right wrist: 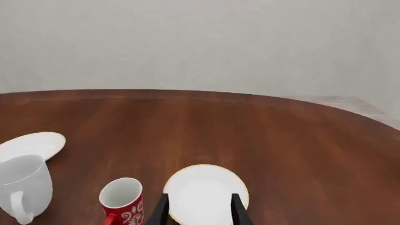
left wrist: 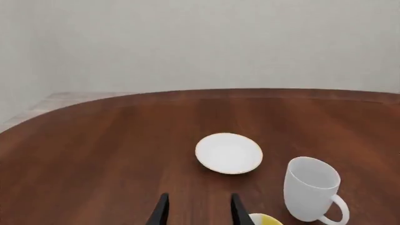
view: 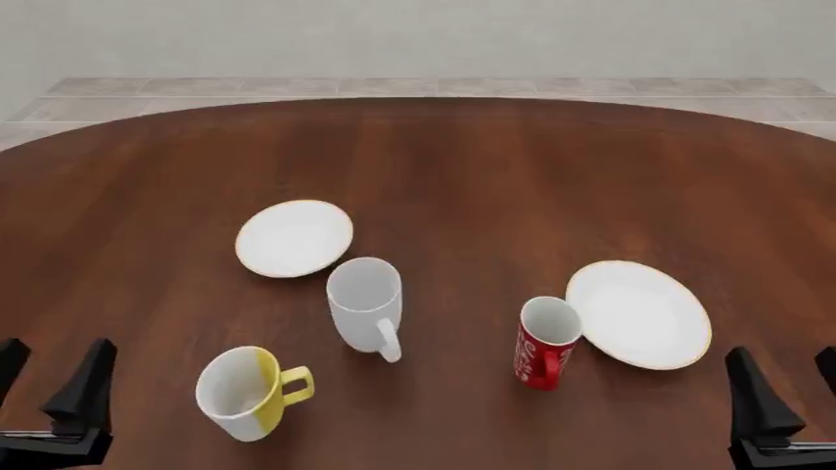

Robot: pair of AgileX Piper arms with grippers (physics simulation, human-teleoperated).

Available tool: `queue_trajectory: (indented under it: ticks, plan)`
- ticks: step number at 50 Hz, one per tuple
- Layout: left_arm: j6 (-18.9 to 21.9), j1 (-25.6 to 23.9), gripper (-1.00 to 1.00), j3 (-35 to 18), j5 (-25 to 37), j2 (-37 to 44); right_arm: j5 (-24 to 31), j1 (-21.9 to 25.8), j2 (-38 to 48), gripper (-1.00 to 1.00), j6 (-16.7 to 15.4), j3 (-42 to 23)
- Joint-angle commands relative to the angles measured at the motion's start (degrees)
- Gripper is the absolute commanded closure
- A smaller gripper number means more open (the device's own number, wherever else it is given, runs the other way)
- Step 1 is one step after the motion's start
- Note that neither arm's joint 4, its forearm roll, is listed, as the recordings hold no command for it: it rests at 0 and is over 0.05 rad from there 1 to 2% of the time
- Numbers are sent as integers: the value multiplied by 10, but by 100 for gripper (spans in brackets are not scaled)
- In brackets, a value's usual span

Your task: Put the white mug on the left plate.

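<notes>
Beside the left claw (left wrist: 198, 211), the yellow mug (left wrist: 265, 219) is cut off; only its rim shows at the edge.

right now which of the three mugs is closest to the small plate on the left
The white mug, plain white all over, standing upright just beside the left plate. The yellow-sided mug and the red mug both stand farther off.

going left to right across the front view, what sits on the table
Left pincer → yellow-and-white mug → small white plate → plain white mug → red mug with white lettering → larger white plate → right pincer.
</notes>
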Motion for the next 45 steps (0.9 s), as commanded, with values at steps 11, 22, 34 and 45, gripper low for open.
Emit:
queue_trajectory:
  ticks: [11, 22, 34, 45]
  plan:
    - [3, -9, -100, -1, 46, -54, -14, 9, 15, -100, 2, -16]
    - [8, -10, -100, -1, 46, -54, 6, 26, 16, -100, -20, -77]
    - [10, -12, -100, -1, 43, -54, 28, 65, 33, -100, -62, -143]
    - [13, -14, -100, -2, 41, -54, 48, 131, 140, -100, -77, -222]
